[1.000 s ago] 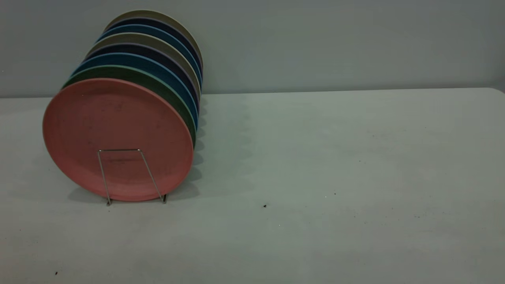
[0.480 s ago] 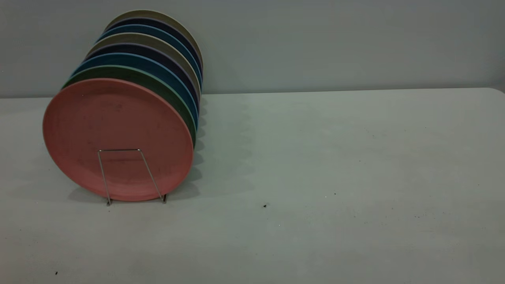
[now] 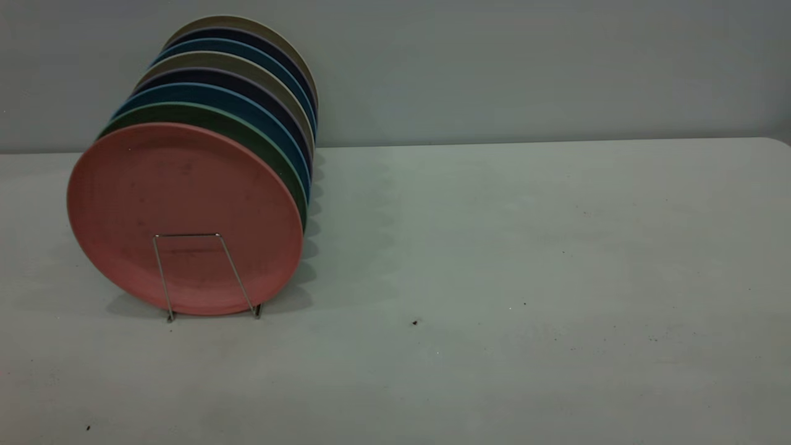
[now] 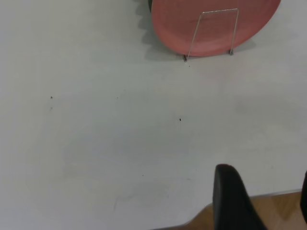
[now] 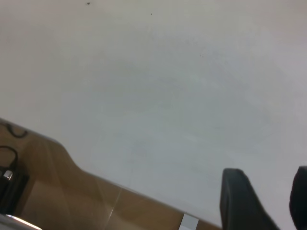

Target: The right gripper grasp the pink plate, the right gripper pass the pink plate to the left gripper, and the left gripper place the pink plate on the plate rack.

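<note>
The pink plate (image 3: 185, 198) stands upright at the front of the plate rack (image 3: 185, 235), behind the rack's front wire loop, at the table's left. It also shows in the left wrist view (image 4: 172, 24), with the rack's loop (image 4: 219, 10) in front of it. My left gripper (image 4: 266, 175) is open and empty at the table's near edge, well away from the plate. My right gripper (image 5: 268, 171) is open and empty over bare table near an edge. Neither gripper shows in the exterior view.
Several more plates stand in the rack behind the pink one: green (image 3: 247, 133), blue (image 3: 204, 91), dark navy and beige. The grey table (image 3: 494, 247) stretches to the right of the rack. Wooden floor (image 5: 57, 191) shows beyond the table's edge.
</note>
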